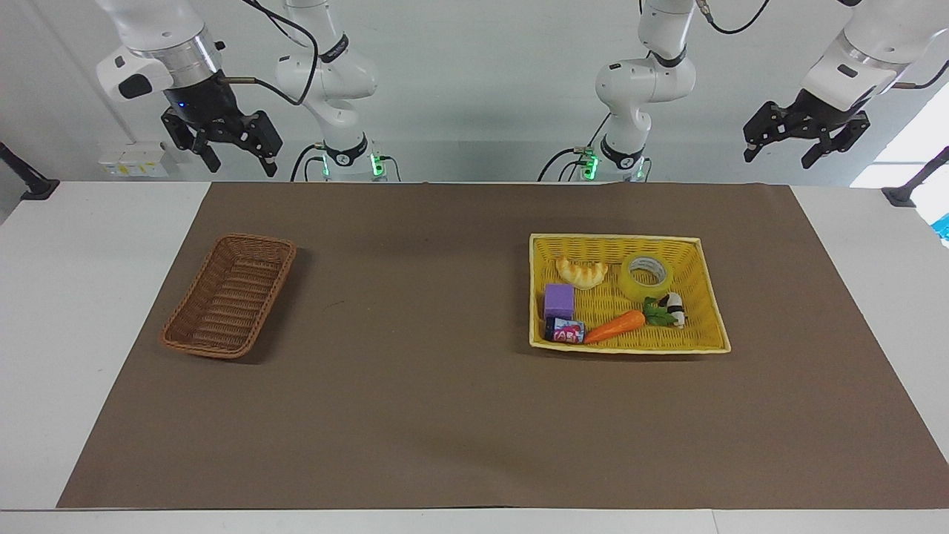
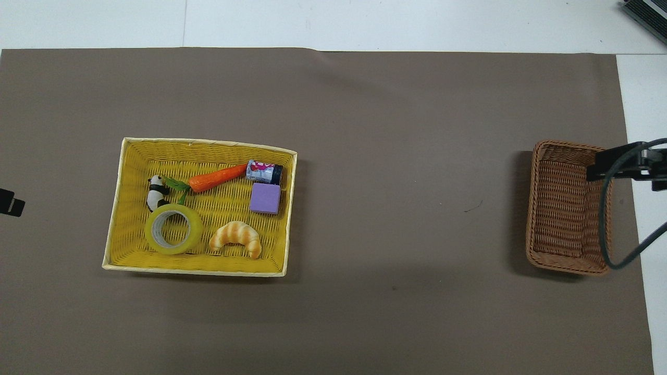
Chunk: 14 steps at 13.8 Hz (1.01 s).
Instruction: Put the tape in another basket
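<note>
The tape (image 2: 174, 229) lies flat in the yellow tray (image 2: 208, 148), hole upward.

Two baskets, six small things, two claws.

One brown basket (image 1: 228, 295) and one yellow basket (image 1: 712, 297); in the yellow one, one tape (image 1: 646, 277), one croissant (image 1: 582, 272), one purple block (image 1: 559, 301), one carrot (image 1: 615, 326), one can (image 1: 564, 331), one panda figure (image 1: 674, 309). One left claw (image 1: 804, 144), one right claw (image 1: 233, 152), one brown mat (image 1: 445, 408).
</note>
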### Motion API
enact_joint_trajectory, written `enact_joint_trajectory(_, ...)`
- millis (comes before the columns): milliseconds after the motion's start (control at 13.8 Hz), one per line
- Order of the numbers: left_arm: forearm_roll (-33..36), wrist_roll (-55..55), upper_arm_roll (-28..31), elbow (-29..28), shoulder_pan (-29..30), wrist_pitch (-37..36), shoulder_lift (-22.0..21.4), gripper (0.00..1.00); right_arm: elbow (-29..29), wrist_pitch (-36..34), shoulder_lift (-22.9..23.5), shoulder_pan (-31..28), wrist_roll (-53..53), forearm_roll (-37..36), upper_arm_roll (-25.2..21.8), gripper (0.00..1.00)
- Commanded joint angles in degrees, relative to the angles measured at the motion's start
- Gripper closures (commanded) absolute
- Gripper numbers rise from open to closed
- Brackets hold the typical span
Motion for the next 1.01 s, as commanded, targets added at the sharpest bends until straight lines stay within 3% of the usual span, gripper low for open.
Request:
enact_joint_trajectory(0, 0.5, 1.4, 0.3, -0.3, 0.3, 0.5, 0.0, 0.00, -0.1, -0.3, -0.5, -0.8, -0.8, 1.4, 0.2, 0.00)
enact_joint_trajectory(940, 0.4, 0.6, 0.3, -2.0, -0.1, 1.4, -0.9, 0.00, -0.1, -0.3, -0.5, -0.8, -0.8, 1.4, 0.2, 0.00)
